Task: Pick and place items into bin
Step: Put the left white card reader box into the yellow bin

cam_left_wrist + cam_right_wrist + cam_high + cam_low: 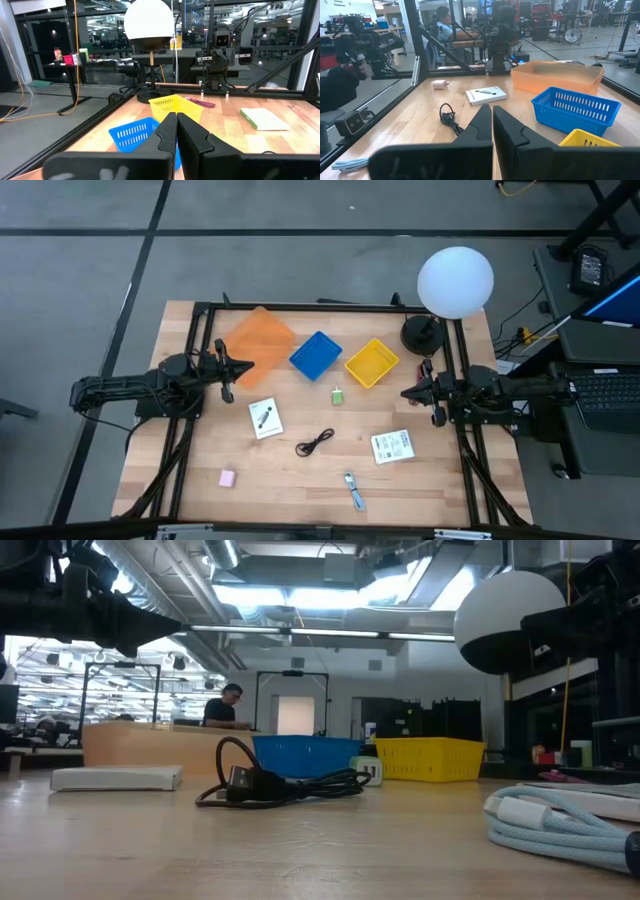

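We are holding both tools, left tool (pixel 247 366) and right tool (pixel 405 392), pressed together and empty, while the blue-silver tool (pixel 354 490) is lying lengthwise near-to-far on the tabletop (pixel 450 480).

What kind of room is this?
Probably a robot lab or workshop: two robot arms at a wooden table, more robot rigs behind, and a person working at a desk.
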